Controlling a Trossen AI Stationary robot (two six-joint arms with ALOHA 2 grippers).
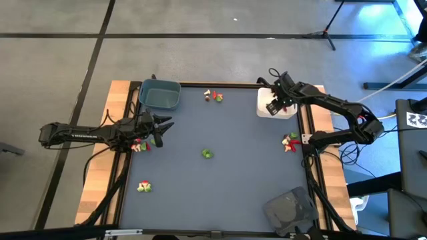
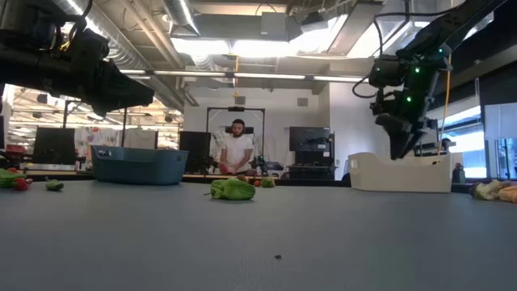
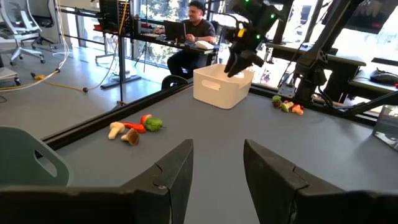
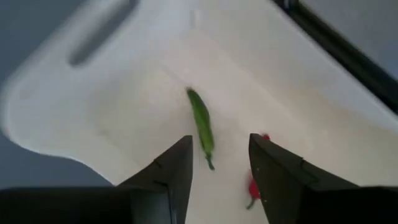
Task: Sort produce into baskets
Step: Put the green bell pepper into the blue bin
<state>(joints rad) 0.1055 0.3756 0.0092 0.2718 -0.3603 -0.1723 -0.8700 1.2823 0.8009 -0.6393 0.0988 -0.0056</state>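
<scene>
Left gripper (image 1: 162, 127) parted and empty, poised just beyond a small pile of produce (image 1: 139, 145) lying back toward its wrist, blue tub (image 1: 160, 94) near on its left. Green piece (image 1: 207, 154) alone mid-table, nearer the left gripper, open room all round. Right gripper (image 1: 273, 105) spread and empty above the white tub (image 1: 289, 111), green pod (image 4: 201, 126) directly below, long axis running away between the fingers, red piece (image 4: 254, 185) beside it.

A person (image 2: 237, 145) sits at a far workstation at twelve o'clock; monitors (image 2: 308, 139) stand nearby, and a tripod (image 1: 328, 29) stands at one o'clock.
</scene>
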